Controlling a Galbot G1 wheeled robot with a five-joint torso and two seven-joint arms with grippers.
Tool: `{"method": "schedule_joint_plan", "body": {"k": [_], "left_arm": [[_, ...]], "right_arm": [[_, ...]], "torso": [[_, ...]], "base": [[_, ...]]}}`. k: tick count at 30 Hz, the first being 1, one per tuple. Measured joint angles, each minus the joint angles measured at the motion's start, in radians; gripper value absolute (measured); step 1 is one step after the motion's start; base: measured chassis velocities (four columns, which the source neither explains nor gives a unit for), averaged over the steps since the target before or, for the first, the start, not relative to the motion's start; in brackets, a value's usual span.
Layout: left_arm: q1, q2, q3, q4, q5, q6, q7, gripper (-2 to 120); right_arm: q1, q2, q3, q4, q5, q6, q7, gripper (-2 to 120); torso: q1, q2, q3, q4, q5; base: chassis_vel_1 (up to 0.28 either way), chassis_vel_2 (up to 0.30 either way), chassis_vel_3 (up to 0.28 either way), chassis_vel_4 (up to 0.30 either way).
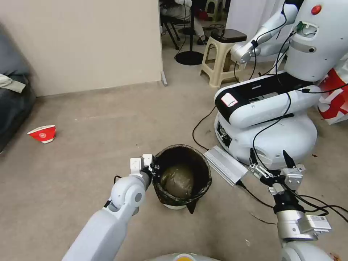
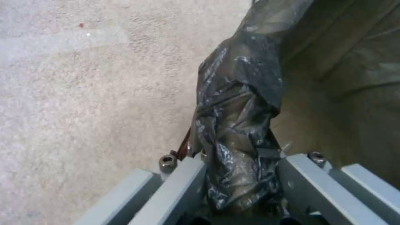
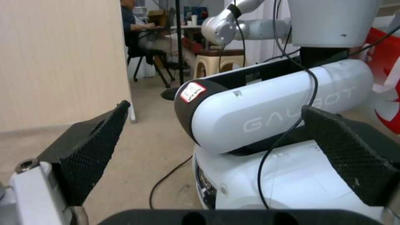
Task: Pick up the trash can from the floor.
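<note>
left gripper [image 1: 152, 167] pinches the trash can [image 1: 182, 176] rim, can not yet off the floor [image 1: 72, 174]; right gripper [image 1: 277, 165] hangs spread, idle.

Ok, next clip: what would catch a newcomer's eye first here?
The left pincer grips the bag-lined rim of the trash can, which stands on the floor right in front of the robot. A second white robot looms close on the right, with the open right pincer held up before it. A red paper cup lies on its side far left.
</note>
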Motion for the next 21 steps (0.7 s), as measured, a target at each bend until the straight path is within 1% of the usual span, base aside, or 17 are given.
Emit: {"method": "schedule_joint_plan", "body": {"k": [3, 8, 16, 21], "left_arm": [[0.011, 0.008, -0.017, -0.032, -0.021, 0.0, -0.013, 1], [0.022, 0.021, -0.031, -0.064, -0.041, 0.0, -0.013, 1], [0.067, 0.054, -0.074, -0.165, -0.092, 0.0, -0.014, 1], [0.084, 0.064, -0.088, -0.19, -0.098, -0.001, -0.011, 1]], "right_arm": [[-0.002, -0.001, 0.001, 0.005, 0.0, 0.0, 0.0, 100], [-0.005, -0.002, 0.001, 0.009, 0.0, 0.0, 0.0, 100], [-0.008, -0.001, 0.0, 0.016, 0.0, 0.0, 0.002, 100], [-0.009, -0.001, -0.002, 0.018, 0.0, 0.001, 0.002, 100]], "torso": [[0.0, 0.0, 0.0, 0.0, 0.0002], [0.0, 0.0, 0.0, 0.0, 0.0001], [0.0, 0.0, 0.0, -0.0001, 0.0], [0.0, 0.0, 0.0, 0.0, 0.0001]], "base": [[0.0, 0.0, 0.0, 0.0], [0.0, 0.0, 0.0, 0.0], [0.0, 0.0, 0.0, 0.0], [0.0, 0.0, 0.0, 0.0]]}}
